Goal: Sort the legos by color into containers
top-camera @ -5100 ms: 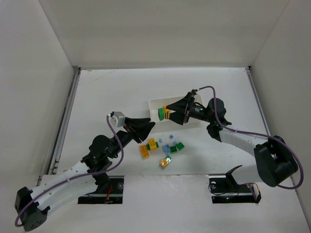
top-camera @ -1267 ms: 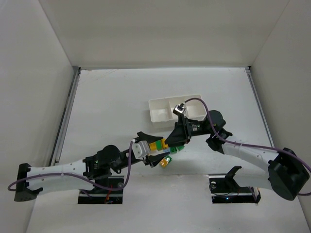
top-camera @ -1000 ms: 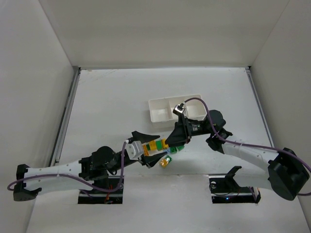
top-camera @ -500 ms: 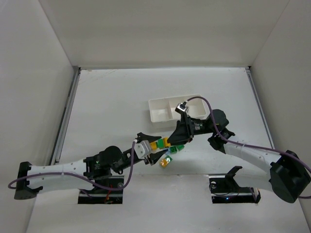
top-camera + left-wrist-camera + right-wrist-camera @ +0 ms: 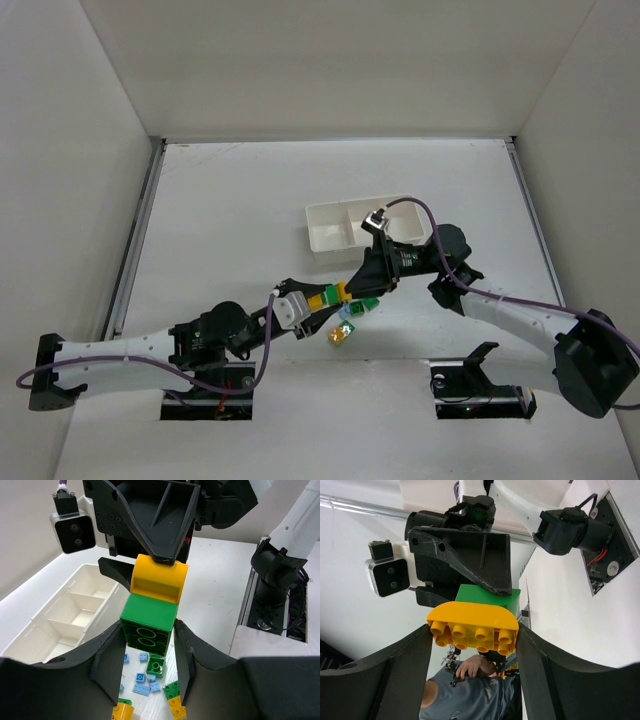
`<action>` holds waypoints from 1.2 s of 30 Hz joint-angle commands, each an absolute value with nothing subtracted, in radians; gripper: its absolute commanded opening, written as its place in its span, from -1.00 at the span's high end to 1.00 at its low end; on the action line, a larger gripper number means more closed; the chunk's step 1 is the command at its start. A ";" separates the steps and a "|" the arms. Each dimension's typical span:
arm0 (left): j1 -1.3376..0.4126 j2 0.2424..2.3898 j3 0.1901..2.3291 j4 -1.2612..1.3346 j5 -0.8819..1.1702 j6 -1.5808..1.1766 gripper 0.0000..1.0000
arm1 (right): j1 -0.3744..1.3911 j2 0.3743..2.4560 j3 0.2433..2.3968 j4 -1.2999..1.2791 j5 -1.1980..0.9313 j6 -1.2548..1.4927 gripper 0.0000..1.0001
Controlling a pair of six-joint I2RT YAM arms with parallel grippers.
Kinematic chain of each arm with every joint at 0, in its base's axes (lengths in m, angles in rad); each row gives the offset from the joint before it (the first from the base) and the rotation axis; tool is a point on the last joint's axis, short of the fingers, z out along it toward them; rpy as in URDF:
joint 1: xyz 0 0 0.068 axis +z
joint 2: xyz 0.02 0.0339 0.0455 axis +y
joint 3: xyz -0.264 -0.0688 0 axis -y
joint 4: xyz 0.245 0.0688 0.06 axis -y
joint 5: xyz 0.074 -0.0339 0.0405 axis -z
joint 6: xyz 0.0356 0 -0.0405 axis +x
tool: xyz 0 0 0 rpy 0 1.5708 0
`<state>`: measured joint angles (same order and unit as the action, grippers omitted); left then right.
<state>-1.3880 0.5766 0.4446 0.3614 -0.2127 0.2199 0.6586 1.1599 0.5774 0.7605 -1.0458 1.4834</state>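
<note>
A green brick (image 5: 150, 625) and a yellow-orange brick (image 5: 159, 577) are stuck together and held in the air between both grippers. My left gripper (image 5: 147, 636) is shut on the green brick. My right gripper (image 5: 472, 630) is shut on the yellow brick (image 5: 472, 625), with the green brick (image 5: 492, 597) behind it. In the top view the pair (image 5: 331, 294) hangs between the left gripper (image 5: 312, 300) and the right gripper (image 5: 352, 288), above the loose legos (image 5: 347, 326). The white tray (image 5: 330, 240) lies behind them, and its compartments (image 5: 60, 615) look bare.
Below the held pair, small blue bricks (image 5: 140, 677), a green brick (image 5: 156, 666), a yellow piece (image 5: 122, 712) and a green-and-yellow piece (image 5: 175, 700) lie scattered on the table. The right arm's base (image 5: 277, 585) stands at the right.
The right gripper brought the green-and-yellow stack down from the tray. The left arm swung in and shut on its green end. In the last half second almost nothing moved.
</note>
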 commanded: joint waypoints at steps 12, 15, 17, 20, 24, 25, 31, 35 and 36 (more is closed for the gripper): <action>-1.441 0.562 0.476 0.382 -0.218 0.229 0.78 | 0.562 1.195 0.601 0.804 -1.002 1.471 0.28; -1.414 0.543 0.460 0.388 -0.258 0.216 0.83 | 0.542 1.184 0.609 0.805 -0.999 1.470 0.27; -1.395 0.529 0.451 0.393 -0.287 0.207 0.85 | 0.518 1.183 0.612 0.799 -0.997 1.470 0.27; -1.358 0.502 0.424 0.434 -0.305 0.181 0.87 | 0.475 1.192 0.607 0.795 -0.991 1.465 0.28; -1.299 0.511 0.407 0.476 -0.281 0.152 0.83 | 0.461 1.222 0.607 0.799 -0.954 1.439 0.26; -1.285 0.526 0.413 0.476 -0.278 0.143 0.83 | 0.453 1.229 0.609 0.790 -0.939 1.425 0.26; -1.185 0.639 0.433 0.517 -0.302 0.059 0.78 | 0.374 1.285 0.650 0.733 -0.844 1.327 0.26; -1.105 0.719 0.456 0.500 -0.351 -0.061 0.78 | 0.337 1.325 0.701 0.664 -0.741 1.215 0.27; -1.087 0.738 0.460 0.491 -0.373 -0.092 0.77 | 0.331 1.334 0.718 0.629 -0.709 1.178 0.27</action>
